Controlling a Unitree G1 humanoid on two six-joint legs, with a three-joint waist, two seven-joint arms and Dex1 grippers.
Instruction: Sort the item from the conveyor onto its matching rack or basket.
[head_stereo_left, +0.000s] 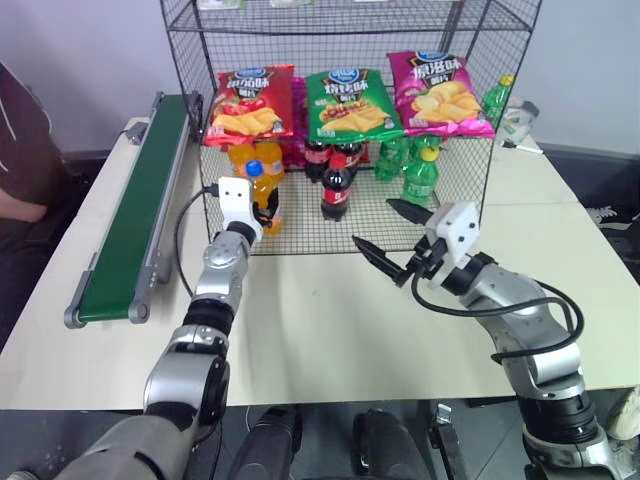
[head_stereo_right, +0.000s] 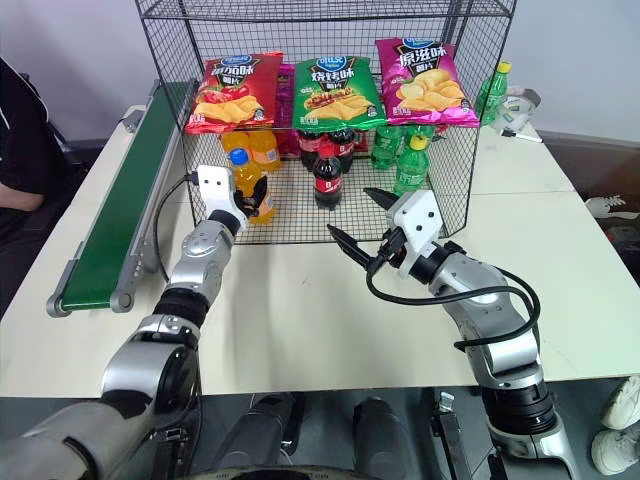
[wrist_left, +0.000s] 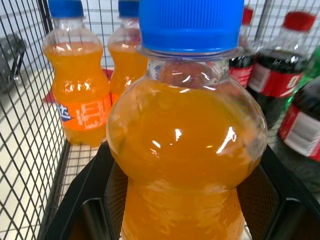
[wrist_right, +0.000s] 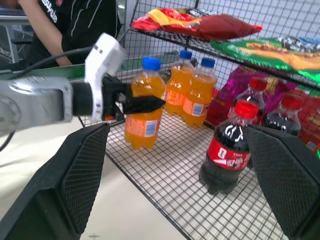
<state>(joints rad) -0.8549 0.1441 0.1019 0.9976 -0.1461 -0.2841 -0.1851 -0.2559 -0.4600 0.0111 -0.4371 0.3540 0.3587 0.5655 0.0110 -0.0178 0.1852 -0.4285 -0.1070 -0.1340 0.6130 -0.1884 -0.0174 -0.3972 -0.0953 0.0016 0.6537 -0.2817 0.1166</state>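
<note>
My left gripper (head_stereo_left: 265, 205), arm stretched fwd, is clamped on the soda (head_stereo_left: 262, 192) at the rack (head_stereo_left: 480, 150) front edge, center-left of frame. Right gripper (head_stereo_left: 385, 232) hangs mid-frame, fingers apart, bare table (head_stereo_left: 330, 330) below.

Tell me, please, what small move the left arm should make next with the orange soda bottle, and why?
Probably open the left pincer and release. It is shut on the orange soda bottle, which stands upright on the rack's bottom tier by two other orange sodas, its matching group.
</note>
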